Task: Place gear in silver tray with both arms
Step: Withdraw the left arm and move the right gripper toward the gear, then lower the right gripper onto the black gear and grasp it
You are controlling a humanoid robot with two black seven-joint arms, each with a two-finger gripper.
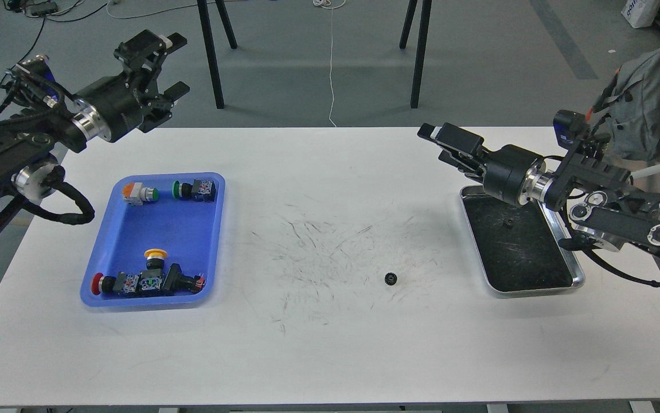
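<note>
Toothed black gear (390,279) on scratched table (330,344)

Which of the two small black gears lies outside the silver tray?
The small black gear on the white table, left of the shiny silver metal tray; the other gear sits inside the tray.

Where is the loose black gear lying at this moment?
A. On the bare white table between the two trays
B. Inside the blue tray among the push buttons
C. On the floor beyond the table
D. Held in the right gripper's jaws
A. The gear sits on the scuffed white table, apart from the blue tray and left of the silver tray; neither gripper touches it.
</note>
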